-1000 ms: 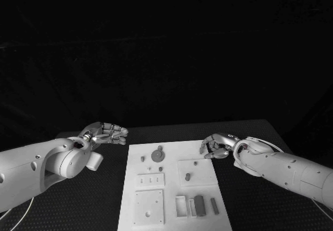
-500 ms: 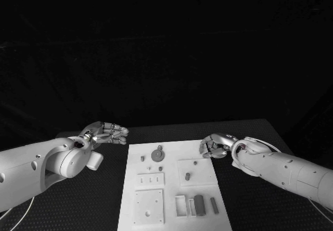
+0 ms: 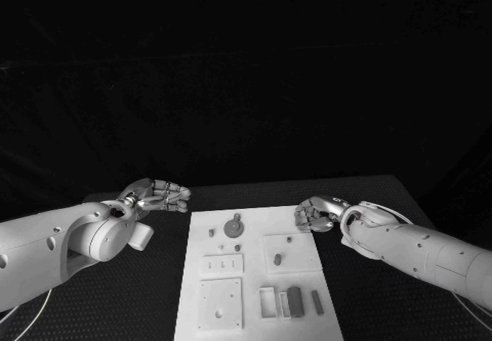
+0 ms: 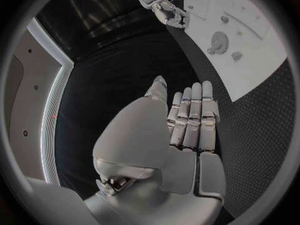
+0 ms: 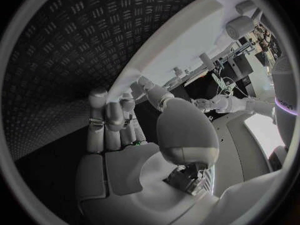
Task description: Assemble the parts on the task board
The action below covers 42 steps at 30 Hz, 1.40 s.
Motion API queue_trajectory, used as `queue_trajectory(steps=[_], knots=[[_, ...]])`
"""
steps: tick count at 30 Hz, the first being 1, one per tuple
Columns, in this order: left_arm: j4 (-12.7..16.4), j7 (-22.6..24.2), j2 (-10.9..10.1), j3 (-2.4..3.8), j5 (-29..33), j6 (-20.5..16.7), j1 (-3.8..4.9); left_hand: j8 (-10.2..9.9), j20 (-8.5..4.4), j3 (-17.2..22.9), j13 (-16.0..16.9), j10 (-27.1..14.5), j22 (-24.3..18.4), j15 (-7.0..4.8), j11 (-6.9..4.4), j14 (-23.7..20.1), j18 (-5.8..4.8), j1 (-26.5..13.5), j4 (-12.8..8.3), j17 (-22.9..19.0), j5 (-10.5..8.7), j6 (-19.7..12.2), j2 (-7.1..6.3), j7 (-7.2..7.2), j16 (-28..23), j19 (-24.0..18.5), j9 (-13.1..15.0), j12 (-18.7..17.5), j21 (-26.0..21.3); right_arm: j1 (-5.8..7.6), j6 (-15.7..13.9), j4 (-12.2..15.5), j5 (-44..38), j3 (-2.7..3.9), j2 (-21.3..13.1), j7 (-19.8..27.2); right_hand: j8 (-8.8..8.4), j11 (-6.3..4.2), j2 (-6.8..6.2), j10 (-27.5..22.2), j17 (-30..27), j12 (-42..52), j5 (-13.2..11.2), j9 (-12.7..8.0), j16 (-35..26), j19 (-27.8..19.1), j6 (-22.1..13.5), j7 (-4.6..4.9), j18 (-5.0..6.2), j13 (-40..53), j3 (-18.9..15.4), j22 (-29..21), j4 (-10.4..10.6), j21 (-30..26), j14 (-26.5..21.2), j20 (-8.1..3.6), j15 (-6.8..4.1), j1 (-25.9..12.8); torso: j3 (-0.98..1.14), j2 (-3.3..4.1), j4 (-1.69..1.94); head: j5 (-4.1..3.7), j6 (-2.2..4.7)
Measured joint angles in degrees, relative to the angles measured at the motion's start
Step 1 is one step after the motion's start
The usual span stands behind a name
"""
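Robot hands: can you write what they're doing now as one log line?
left hand: empty, beside board | right hand: empty, fingers curled, at board's edge

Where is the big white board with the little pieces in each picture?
Head view: the flat white task board lies in the lower middle, between the two hands.
Left wrist view: it sits at the circle's rim, beyond the left hand's fingertips.
Right wrist view: its pale edge runs just past the right hand's fingers.
Shared landmark: the round grey disc part.

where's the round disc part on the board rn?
In the head view the round disc part lies on the far left area of the task board, nearer the left hand than the right hand; neither touches it.
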Motion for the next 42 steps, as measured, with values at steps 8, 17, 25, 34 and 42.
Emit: queue_trajectory(steps=[8, 17, 25, 34, 42], knots=[[0.1, 0.0, -0.1, 0.01, 0.0, 0.0, 0.0, 0.0, 0.0, 0.0, 0.0, 0.0, 0.0, 0.0, 0.0, 0.0, -0.02, 0.0, 0.0, 0.1, 0.0, 0.0, 0.0, 0.0, 0.0, 0.0, 0.0, 0.0, 0.0, -0.03, -0.1, 0.0, 0.0, 0.0, 0.1, 0.0, 0.34, 0.0, 0.0, 0.0, 0.0, 0.2, 0.0, 0.0, 0.2, -0.2, 0.4, -0.1, 0.11, -0.1, -0.2, 0.0, -0.2, 0.2, 0.0, -0.19, 0.01, 0.0, 0.01, 0.0, -0.1, 0.07, -0.13], [0.1, 0.0, -0.1, 0.02, 0.0, 0.0, 0.01, 0.0, 0.0, 0.0, 0.0, 0.0, 0.0, 0.0, 0.0, 0.0, -0.05, 0.0, 0.0, 0.0, 0.0, 0.0, 0.0, 0.0, 0.0, 0.0, 0.0, 0.0, 0.0, -0.06, -0.2, 0.0, 0.0, 0.01, 0.2, 0.0, 1.39, 0.21, 0.54, 0.2, 0.0, 0.6, 0.0, 0.4, 0.2, -0.2, 1.9, -0.46, 0.21, -0.2, -0.3, 0.0, -0.3, 0.5, 0.1, -0.19, 0.1, -0.1, 0.02, -0.03, -0.11, 0.05, -0.2], [0.1, -0.1, -0.1, 0.0, 0.0, 0.1, 0.01, 0.0, 0.0, 0.0, 0.0, 0.0, 0.0, 0.0, 0.0, 0.0, -0.07, 0.0, 0.0, 0.1, 0.0, 0.0, 0.0, 0.0, 0.0, 0.0, 0.0, 0.0, 0.0, -0.07, -0.5, 0.0, 0.0, 0.0, 0.2, -0.1, 2.11, 0.22, 0.76, 0.2, 0.0, 0.6, 0.0, 0.8, 0.4, 0.0, 3.4, -0.62, 0.22, -0.3, -0.3, 0.0, -0.3, 0.7, 0.3, -0.39, -0.08, -0.3, 0.02, -0.04, -0.1, 0.0, -0.26], [0.2, -0.1, -0.2, 0.02, -0.1, 0.1, 0.01, 0.0, 0.0, 0.0, 0.0, 0.0, 0.0, 0.0, 0.0, 0.0, -0.11, 0.0, 0.0, 0.1, 0.0, 0.0, 0.0, 0.0, -0.2, 0.0, -0.1, 0.0, 0.0, -0.1, -0.7, 0.0, 0.0, -0.01, 0.4, -0.3, 2.38, 0.01, 0.75, 0.4, 0.0, 0.8, 0.0, 0.9, 0.4, 0.0, 3.6, -0.62, 0.22, -0.3, -0.3, 0.0, -0.3, 0.7, 0.3, -0.38, -0.08, -0.3, 0.02, -0.04, -0.1, -0.04, -0.32], [0.2, -0.1, -0.2, 0.02, -0.1, 0.1, 0.01, 0.0, 0.0, 0.0, 0.0, 0.0, 0.1, 0.0, 0.0, 0.0, -0.14, 0.0, 0.0, 0.2, 0.0, 0.0, 0.0, 0.0, -0.2, 0.0, -0.1, 0.0, 0.0, -0.15, -0.8, -0.1, 0.0, -0.01, 0.7, -0.4, 2.38, 0.01, 0.75, 0.4, 0.0, 0.8, 0.0, 0.9, 0.4, 0.0, 3.6, -0.62, 0.23, -0.3, -0.5, 0.0, -0.5, 0.7, 0.3, -0.38, -0.07, -0.3, 0.02, -0.04, -0.1, -0.05, -0.39]])
